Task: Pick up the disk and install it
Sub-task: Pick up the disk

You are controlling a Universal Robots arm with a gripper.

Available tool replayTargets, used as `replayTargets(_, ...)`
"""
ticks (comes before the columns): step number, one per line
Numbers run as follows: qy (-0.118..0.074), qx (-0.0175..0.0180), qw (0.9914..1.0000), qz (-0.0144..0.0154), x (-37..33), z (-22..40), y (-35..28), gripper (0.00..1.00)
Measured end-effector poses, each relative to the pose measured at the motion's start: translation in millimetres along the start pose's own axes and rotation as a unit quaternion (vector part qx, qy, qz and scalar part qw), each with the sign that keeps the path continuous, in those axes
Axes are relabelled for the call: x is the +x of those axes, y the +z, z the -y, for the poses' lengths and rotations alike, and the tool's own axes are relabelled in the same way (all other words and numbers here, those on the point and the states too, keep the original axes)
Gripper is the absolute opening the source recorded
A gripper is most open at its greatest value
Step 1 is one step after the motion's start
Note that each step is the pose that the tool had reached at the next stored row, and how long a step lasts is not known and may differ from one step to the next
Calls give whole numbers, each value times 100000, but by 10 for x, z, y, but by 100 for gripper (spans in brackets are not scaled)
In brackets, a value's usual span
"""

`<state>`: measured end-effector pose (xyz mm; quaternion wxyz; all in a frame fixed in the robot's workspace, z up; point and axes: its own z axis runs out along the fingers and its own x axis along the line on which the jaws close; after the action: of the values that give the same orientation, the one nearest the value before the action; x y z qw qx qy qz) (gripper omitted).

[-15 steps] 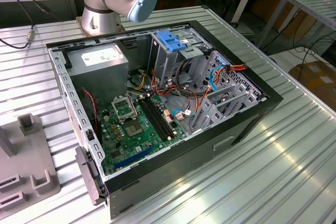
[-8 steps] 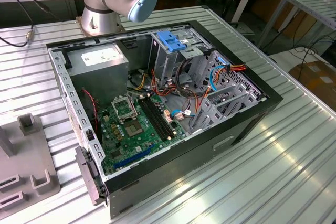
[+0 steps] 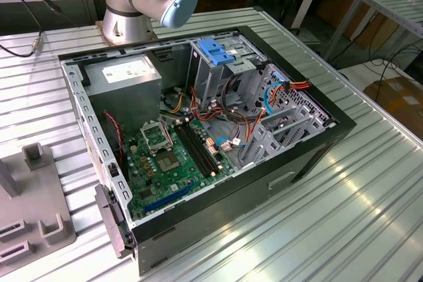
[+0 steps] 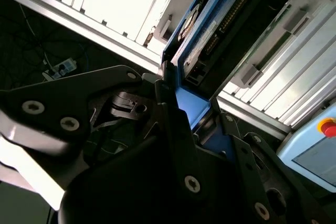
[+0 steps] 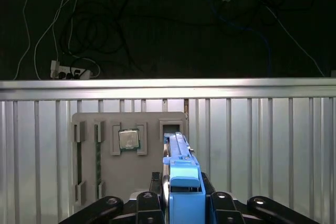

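1. Gripper (image 5: 180, 182): fingers closed tight on the disk (image 5: 177, 153); held on edge, one blue rail facing the first wrist view, probably so it can slide straight into a bay.
2. Disk: hanging above the grey fixture (image 5: 131, 177), over its vacant slot (image 5: 170, 128); apparently lifted clear.
3. Fixture: at the exterior view's lower left; a processor chip (image 5: 129, 140) nested in it.
4. Computer case (image 3: 277, 186): mid-frame in the exterior view; side panel off, so the drive cage (image 3: 210, 77) under its blue latch (image 3: 217, 51), upper centre, is reachable from above.

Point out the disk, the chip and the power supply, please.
disk (image 5: 183, 181): first wrist view, on its blue plastic rail.
chip (image 5: 128, 139): first wrist view, on its metal top.
power supply (image 3: 125, 70): exterior view, on its white label.
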<state>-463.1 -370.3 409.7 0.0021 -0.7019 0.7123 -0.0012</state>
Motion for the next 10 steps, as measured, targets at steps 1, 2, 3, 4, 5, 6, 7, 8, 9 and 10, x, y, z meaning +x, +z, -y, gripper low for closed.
replayTargets(1,-2,0,100000,-1,0,0,-9,37)
replayTargets(2,-1,-4,100000,-1,0,0,-17,37)
replayTargets(3,1,1,100000,1,0,0,-26,37)
replayTargets(4,-1,0,100000,-1,0,0,-36,37)
replayTargets(5,-2,-3,100000,1,0,0,-45,37)
replayTargets(6,-1,0,100000,0,0,0,-60,37)
replayTargets(7,-1,-3,100000,0,0,0,-68,37)
replayTargets(8,-1,-1,100000,-1,0,1,-79,37)
replayTargets(9,0,1,100000,1,0,0,-88,37)
replayTargets(10,1,0,100000,1,0,0,-97,37)
